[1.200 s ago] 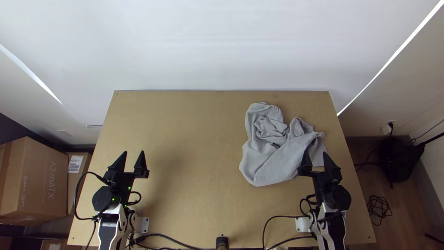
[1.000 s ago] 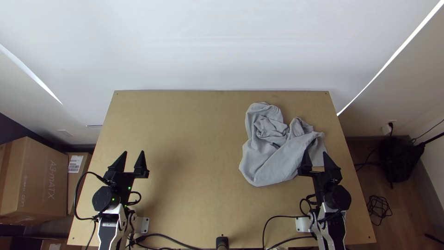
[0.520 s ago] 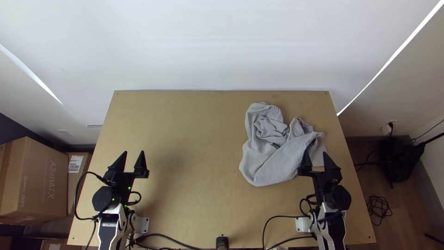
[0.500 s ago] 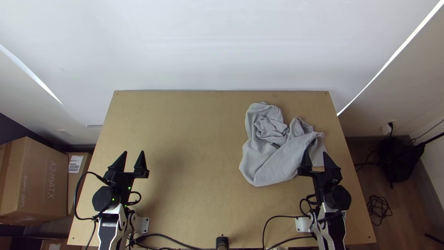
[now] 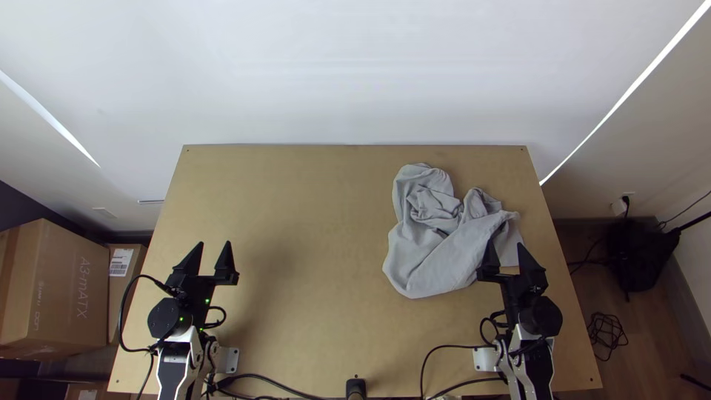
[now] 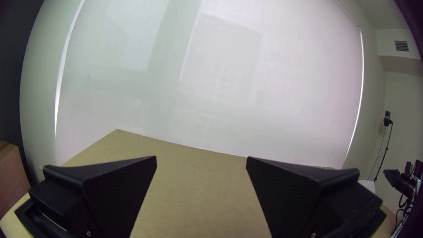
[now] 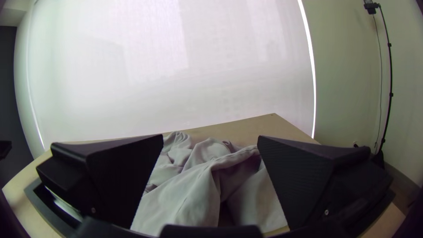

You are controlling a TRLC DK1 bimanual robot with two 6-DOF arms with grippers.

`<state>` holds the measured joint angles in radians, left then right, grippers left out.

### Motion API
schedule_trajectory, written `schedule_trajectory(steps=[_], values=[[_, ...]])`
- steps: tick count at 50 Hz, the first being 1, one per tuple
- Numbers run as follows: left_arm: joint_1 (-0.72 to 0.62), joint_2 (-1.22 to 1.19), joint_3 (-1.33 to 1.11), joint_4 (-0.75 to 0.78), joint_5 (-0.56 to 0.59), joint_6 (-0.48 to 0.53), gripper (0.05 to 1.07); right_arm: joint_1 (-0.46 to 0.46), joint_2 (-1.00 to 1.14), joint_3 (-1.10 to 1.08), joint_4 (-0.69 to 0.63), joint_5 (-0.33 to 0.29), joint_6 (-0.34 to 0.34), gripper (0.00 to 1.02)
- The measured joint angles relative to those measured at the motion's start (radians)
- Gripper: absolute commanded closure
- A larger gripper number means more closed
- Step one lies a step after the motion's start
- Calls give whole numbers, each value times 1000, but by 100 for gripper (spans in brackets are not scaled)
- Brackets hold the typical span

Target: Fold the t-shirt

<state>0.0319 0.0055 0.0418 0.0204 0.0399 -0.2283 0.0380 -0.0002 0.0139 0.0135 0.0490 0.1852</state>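
- Between the earlier top views and now, no change can be made out.

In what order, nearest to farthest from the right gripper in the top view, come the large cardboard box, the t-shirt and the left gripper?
1. t-shirt: bunched on the right side of the table, right by the right gripper
2. left gripper: across on the left side
3. large cardboard box: off the table's left edge
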Motion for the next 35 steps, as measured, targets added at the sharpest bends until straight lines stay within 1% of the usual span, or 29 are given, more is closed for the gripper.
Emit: schedule_trajectory(steps=[11,21,35], values=[[-13,0,0,0,0,0,10,5,0,0,0,-1,0,4],[-30,0,0,0,0,0,10,27,0,0,-3,-16,-4,4],[16,0,2,-6,-4,0,10,41,0,1,-6,-23,-11,4]])
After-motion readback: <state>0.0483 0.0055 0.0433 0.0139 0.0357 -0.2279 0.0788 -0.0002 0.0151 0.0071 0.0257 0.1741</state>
